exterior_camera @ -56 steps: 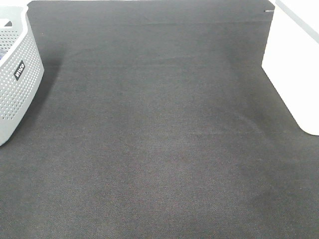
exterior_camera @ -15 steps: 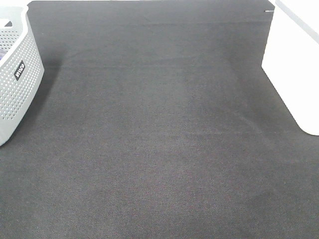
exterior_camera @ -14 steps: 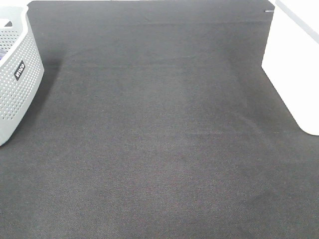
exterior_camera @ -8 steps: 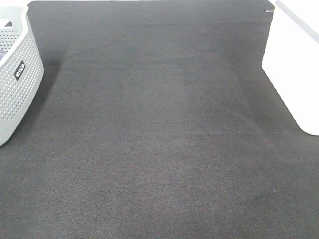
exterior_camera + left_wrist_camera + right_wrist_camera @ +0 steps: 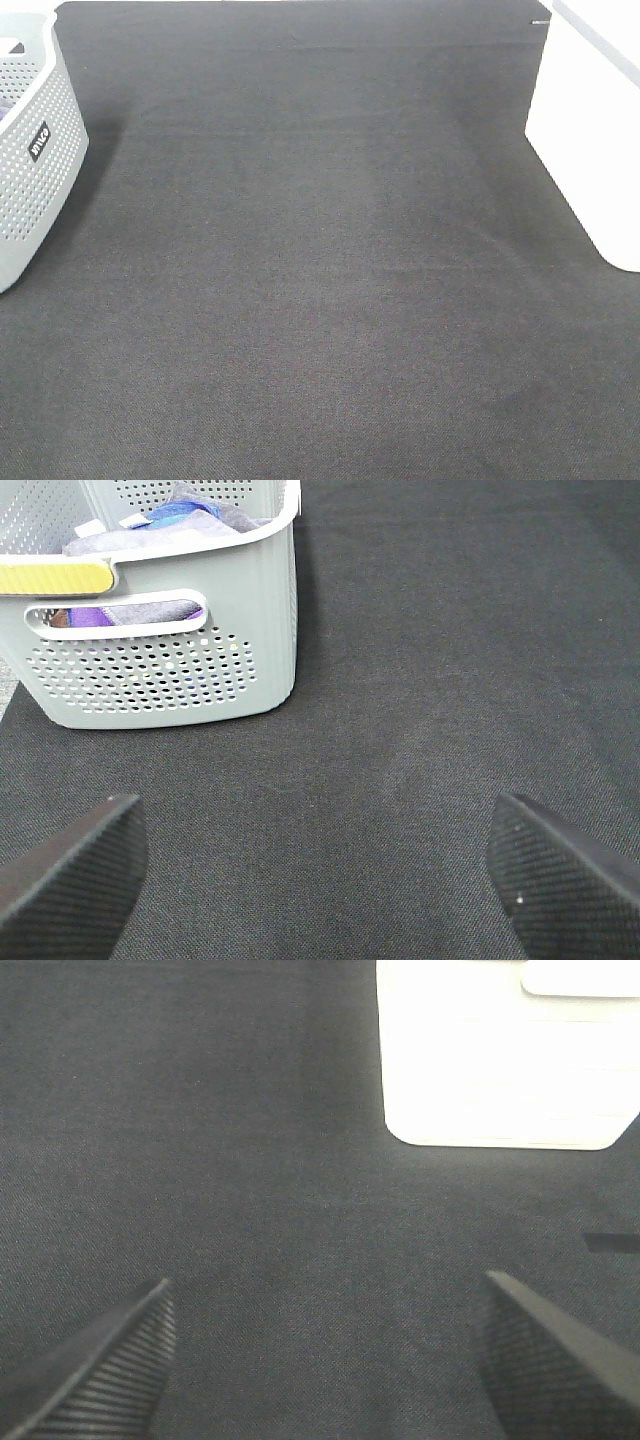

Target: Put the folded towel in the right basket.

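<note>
Only the fingertips of the two grippers are shown, and only in the wrist views. The left gripper (image 5: 318,870) is seen as two black, wedge-shaped fingers (image 5: 72,865) with a fine woven, carbon-like texture; a tiny pale speck is carried on the one farther from the grey basket (image 5: 160,630). The right gripper (image 5: 322,1360) is seen as two dark, tapered fingers (image 5: 95,1370) marked by fine parallel ridges.

Grey perforated basket (image 5: 35,170), dark mat (image 5: 320,280)

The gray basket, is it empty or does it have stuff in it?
Not empty. The gray basket holds purple and blue cloth, seen over its rim and through the handle slot.
</note>
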Available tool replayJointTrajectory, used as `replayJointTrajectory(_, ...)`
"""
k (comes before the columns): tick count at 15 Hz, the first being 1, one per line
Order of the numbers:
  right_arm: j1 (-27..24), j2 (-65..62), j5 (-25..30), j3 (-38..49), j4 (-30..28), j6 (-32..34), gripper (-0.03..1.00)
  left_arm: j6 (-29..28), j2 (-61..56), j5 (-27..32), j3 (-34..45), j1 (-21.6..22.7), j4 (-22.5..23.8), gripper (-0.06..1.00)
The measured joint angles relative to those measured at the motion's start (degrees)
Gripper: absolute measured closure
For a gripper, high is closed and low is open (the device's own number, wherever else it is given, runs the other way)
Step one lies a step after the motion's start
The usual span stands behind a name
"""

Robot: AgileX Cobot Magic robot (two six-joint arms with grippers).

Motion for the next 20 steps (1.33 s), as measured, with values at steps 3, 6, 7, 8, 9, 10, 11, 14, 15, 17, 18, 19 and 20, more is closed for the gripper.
replayJointTrajectory(3, 0.0, 0.0, 0.0, 0.0, 0.0, 0.0, 0.20, 0.0, 0.0, 0.0, 0.0, 0.0, 0.0, 0.07)
replayJointTrajectory(6, 0.0, 0.0, 0.0, 0.0, 0.0, 0.0, 0.20, 0.0, 0.0, 0.0, 0.0, 0.0, 0.0, 0.07)
replayJointTrajectory(7, 0.0, 0.0, 0.0, 0.0, 0.0, 0.0, 0.20, 0.0, 0.0, 0.0, 0.0, 0.0, 0.0, 0.07)
replayJointTrajectory(8, 0.0, 0.0, 0.0, 0.0, 0.0, 0.0, 0.20, 0.0, 0.0, 0.0, 0.0, 0.0, 0.0, 0.07)
replayJointTrajectory(9, 0.0, 0.0, 0.0, 0.0, 0.0, 0.0, 0.20, 0.0, 0.0, 0.0, 0.0, 0.0, 0.0, 0.07)
replayJointTrajectory(10, 0.0, 0.0, 0.0, 0.0, 0.0, 0.0, 0.20, 0.0, 0.0, 0.0, 0.0, 0.0, 0.0, 0.07)
replayJointTrajectory(11, 0.0, 0.0, 0.0, 0.0, 0.0, 0.0, 0.20, 0.0, 0.0, 0.0, 0.0, 0.0, 0.0, 0.07)
replayJointTrajectory(14, 0.0, 0.0, 0.0, 0.0, 0.0, 0.0, 0.20, 0.0, 0.0, 0.0, 0.0, 0.0, 0.0, 0.07)
replayJointTrajectory(15, 0.0, 0.0, 0.0, 0.0, 0.0, 0.0, 0.20, 0.0, 0.0, 0.0, 0.0, 0.0, 0.0, 0.07)
replayJointTrajectory(17, 0.0, 0.0, 0.0, 0.0, 0.0, 0.0, 0.20, 0.0, 0.0, 0.0, 0.0, 0.0, 0.0, 0.07)
replayJointTrajectory(18, 0.0, 0.0, 0.0, 0.0, 0.0, 0.0, 0.20, 0.0, 0.0, 0.0, 0.0, 0.0, 0.0, 0.07)
replayJointTrajectory(19, 0.0, 0.0, 0.0, 0.0, 0.0, 0.0, 0.20, 0.0, 0.0, 0.0, 0.0, 0.0, 0.0, 0.07)
replayJointTrajectory(20, 0.0, 0.0, 0.0, 0.0, 0.0, 0.0, 0.20, 0.0, 0.0, 0.0, 0.0, 0.0, 0.0, 0.07)
